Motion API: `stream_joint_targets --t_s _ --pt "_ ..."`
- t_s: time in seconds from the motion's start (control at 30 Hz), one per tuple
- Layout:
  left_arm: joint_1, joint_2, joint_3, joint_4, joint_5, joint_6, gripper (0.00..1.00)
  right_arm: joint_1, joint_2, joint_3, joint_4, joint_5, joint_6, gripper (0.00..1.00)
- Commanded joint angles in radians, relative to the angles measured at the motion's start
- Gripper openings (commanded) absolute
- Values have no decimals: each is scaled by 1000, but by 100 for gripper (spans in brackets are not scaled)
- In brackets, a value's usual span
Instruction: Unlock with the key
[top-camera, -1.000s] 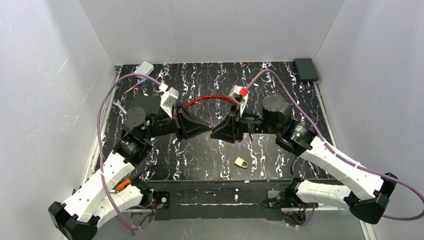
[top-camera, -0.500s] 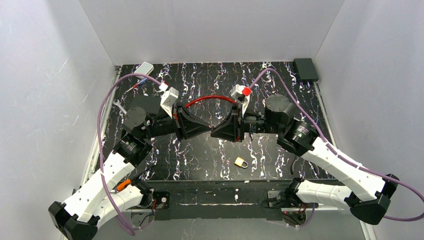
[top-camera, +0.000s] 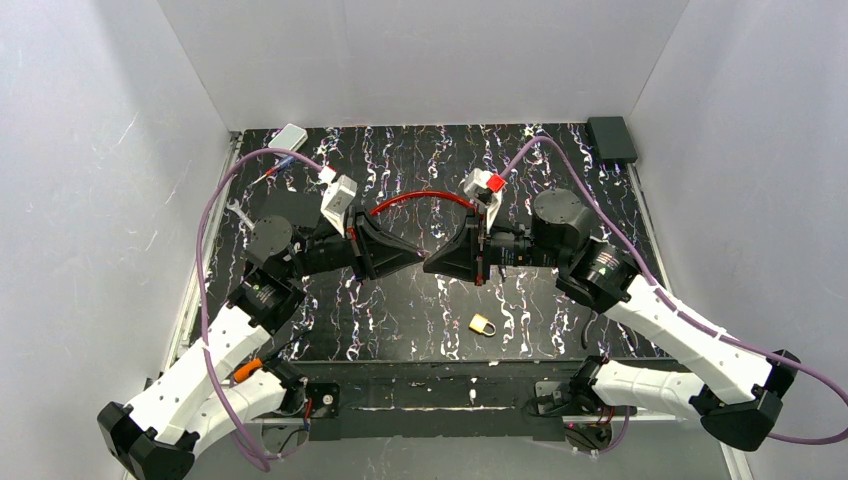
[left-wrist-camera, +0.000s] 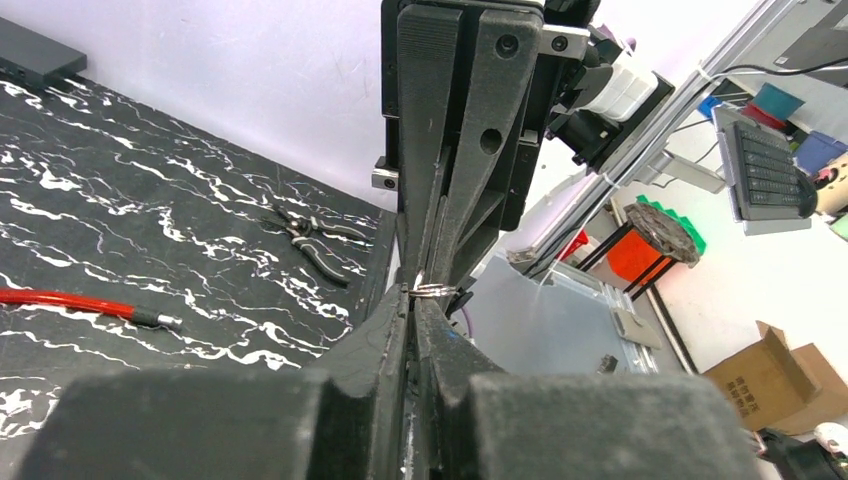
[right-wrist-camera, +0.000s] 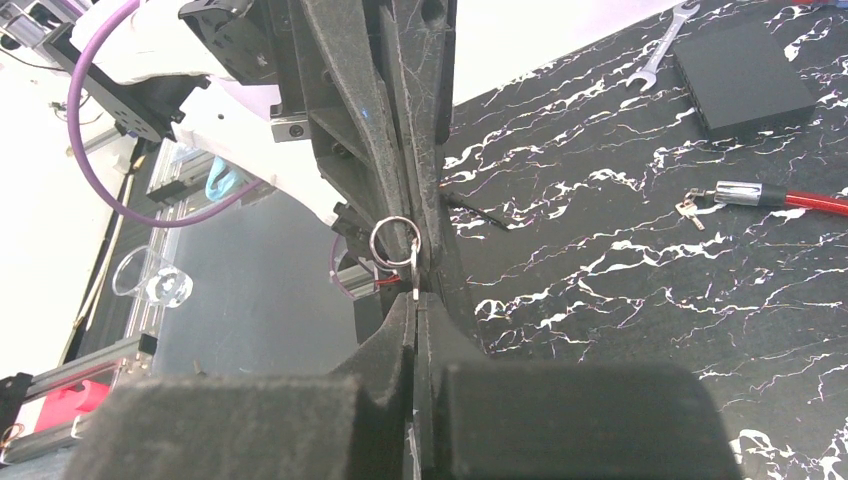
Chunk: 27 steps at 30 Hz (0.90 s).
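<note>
The small brass padlock (top-camera: 482, 324) lies on the black marbled table near the front edge, with nothing touching it. Above the table's middle my left gripper (top-camera: 416, 262) and right gripper (top-camera: 429, 267) meet tip to tip. A silver key (right-wrist-camera: 414, 275) hangs from its ring (right-wrist-camera: 395, 240) between the two sets of tips. The right gripper (right-wrist-camera: 414, 300) is shut on the key's blade. In the left wrist view the left gripper (left-wrist-camera: 412, 300) is shut too, with the ring (left-wrist-camera: 432, 290) lying flat at its tips. How much of the key sits inside the left jaws is hidden.
A red cable (top-camera: 420, 198) arcs behind the grippers. A white box (top-camera: 288, 135) sits at the back left and a black box (top-camera: 611, 138) at the back right. A wrench (top-camera: 238, 210) lies at the left edge, and pliers (left-wrist-camera: 310, 235) near the table's right edge.
The right gripper's jaws have closed onto the key. The right wrist has shifted slightly to the right. The left arm and the padlock have stayed where they were.
</note>
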<state>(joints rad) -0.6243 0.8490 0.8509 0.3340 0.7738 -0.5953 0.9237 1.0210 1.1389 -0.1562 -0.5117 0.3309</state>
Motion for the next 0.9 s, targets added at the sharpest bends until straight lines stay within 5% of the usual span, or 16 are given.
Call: stream_joint_targets --t_s 0.0,0.13,0.23,0.53,0.87 --pt "-2 -12 -30 8 -26 -4 14 0 -24 29 36 -15 -26 1" --pt "-1 -51 -72 8 -27 9 60 0 -12 49 -68 21 -43 1" --pt "1 -119 -130 -1 -57 25 77 1 1 63 -176 60 -40 1" --pt "3 -251 -273 -89 -125 93 77 1 96 72 -457 136 57 1" --pt "3 -109 -337 3 -50 57 61 2 148 137 -566 108 164 1"
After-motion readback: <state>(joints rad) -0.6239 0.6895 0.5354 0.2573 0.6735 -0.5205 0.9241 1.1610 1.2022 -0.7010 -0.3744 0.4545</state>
